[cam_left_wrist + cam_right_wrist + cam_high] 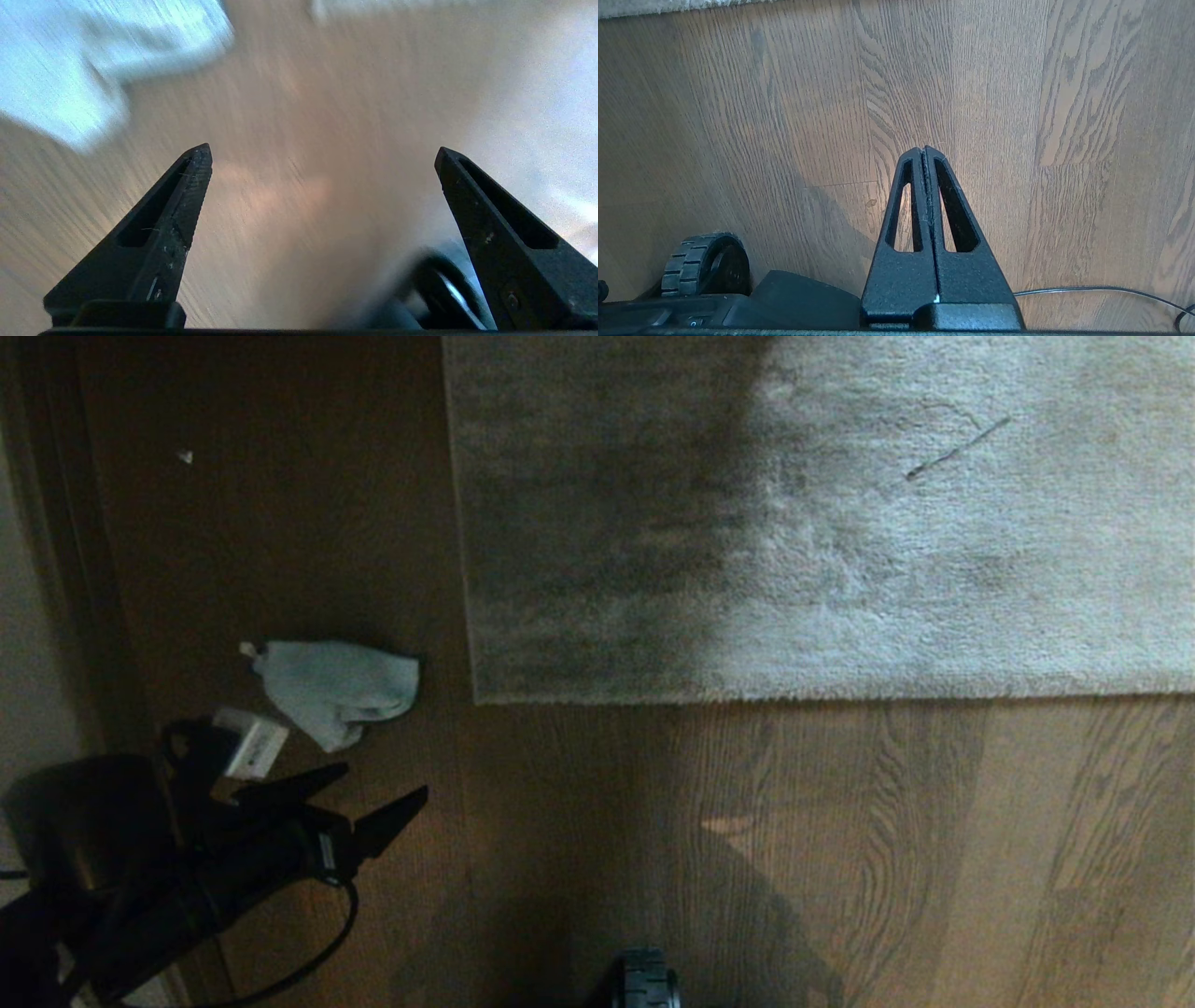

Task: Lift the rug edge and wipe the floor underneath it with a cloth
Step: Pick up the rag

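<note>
- Head view: the small pale grey-blue soft cloth (338,689) lies crumpled on the brown wooden plank floor (747,859), just off the square corner of the large grey-beige short-pile rug edge (476,695), apart from it.
- The black left gripper (383,793) hovers just beside the cloth on the near side, its two pointed fingers spread wide with nothing between them. A small white block (250,743) on the arm shows beside the cloth.
- The rug lies flat, fuzzy and matted, one half in shadow; a thin dark strand (957,450) rests on its pile. A tiny white speck (185,455) sits on the floor well away.
- Step in hand, as I judge it: picking up the cloth. The fingers should straddle a raised fold and close on the bulk, not a loose corner, since the limp fabric will sag and slip.
- Left wrist view: the spread fingers (180,210) frame bare streaked wood (299,140); the cloth (70,70) sits off to one side, so the gripper needs centring over it first.
- Right wrist view: the right gripper (925,151) hangs over grained planks (784,93), fingers pressed together and empty, near a ribbed black wheel (705,266) and thin cable (1087,289).
</note>
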Available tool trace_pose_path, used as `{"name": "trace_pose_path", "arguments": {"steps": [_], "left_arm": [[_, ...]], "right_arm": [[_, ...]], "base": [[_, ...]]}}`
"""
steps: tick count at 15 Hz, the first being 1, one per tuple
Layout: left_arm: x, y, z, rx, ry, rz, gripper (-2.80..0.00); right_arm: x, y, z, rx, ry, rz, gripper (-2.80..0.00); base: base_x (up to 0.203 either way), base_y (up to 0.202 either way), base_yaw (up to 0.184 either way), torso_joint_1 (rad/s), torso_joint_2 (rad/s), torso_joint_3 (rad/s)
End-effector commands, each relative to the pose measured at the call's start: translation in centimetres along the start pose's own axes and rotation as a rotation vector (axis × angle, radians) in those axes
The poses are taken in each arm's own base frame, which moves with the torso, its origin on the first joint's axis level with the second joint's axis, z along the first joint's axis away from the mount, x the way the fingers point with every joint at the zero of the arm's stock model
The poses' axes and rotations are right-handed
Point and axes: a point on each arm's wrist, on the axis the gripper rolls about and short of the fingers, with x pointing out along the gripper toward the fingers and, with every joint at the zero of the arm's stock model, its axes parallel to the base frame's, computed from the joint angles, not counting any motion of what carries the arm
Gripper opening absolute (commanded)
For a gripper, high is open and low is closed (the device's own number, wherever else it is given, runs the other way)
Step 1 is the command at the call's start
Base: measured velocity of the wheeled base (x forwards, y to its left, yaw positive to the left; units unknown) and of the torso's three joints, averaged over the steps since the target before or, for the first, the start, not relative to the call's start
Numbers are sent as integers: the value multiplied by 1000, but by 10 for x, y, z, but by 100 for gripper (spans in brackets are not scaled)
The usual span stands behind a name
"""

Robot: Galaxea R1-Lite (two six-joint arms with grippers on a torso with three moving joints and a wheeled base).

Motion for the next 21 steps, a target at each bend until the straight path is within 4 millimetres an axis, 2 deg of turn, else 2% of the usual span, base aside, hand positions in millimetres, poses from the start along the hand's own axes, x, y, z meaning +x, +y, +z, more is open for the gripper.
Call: {"name": "trace_pose_path", "arguments": {"steps": [1, 9, 13, 18, 21], "left_arm": [[20, 6, -3, 27, -43, 51, 0], [34, 49, 14, 117, -146, 240, 0], [42, 73, 14, 142, -144, 310, 0], [68, 98, 17, 175, -261, 359, 0], [77, 102, 13, 175, -256, 354, 0]], "right_arm": [[0, 0, 0, 0, -1, 0, -280], [0, 0, 0, 0, 0, 0, -280], [0, 0, 0, 0, -1, 0, -280], [0, 0, 0, 0, -1, 0, -280], [0, 0, 0, 0, -1, 0, -280]], "base": [[0, 0, 0, 0, 0, 0], [0, 0, 0, 0, 0, 0], [0, 0, 0, 0, 0, 0], [0, 0, 0, 0, 0, 0], [0, 0, 0, 0, 0, 0]]}}
